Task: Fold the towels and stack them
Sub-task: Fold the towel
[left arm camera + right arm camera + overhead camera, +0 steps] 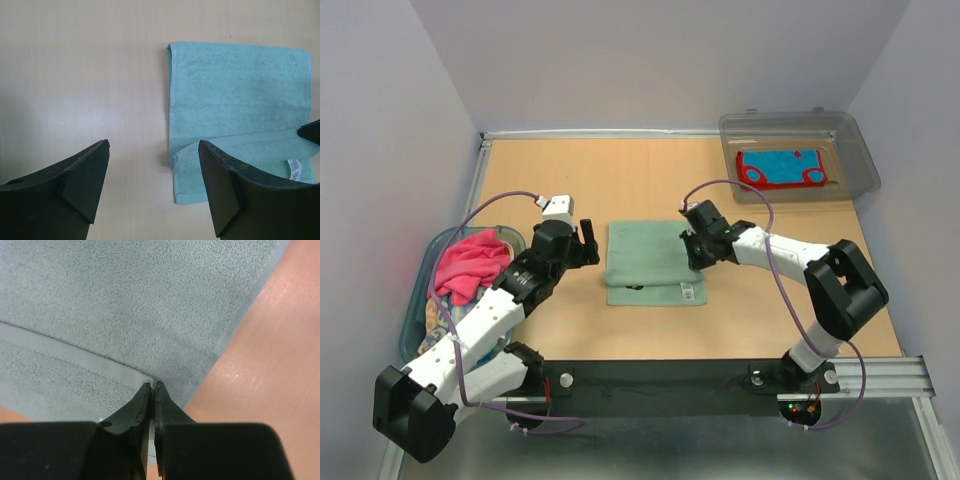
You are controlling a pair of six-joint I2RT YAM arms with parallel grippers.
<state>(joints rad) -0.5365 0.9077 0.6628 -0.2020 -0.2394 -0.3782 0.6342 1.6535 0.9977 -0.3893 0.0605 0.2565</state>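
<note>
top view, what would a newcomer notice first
A teal towel lies folded at the table's centre, the right claw shut at its right edge and the left claw open beside its left. A pink towel is heaped in the blue-rimmed tub at far left.

Now right gripper [152,386]: tips pressed together at hem corner of teal towel [125,300], cloth pinched or not, cannot tell. Towel runs off top and left edges of right wrist view. Over to left wrist view: towel cut at right edge, label [294,169] print too small to read. Overhead: left arm [490,310] covers much of tub [417,305]; cloths under pink towel [470,262] mostly buried. Blue-and-red cloth [780,168] in grey bin [860,165] dimmed by plastic, pattern unclear.
</note>
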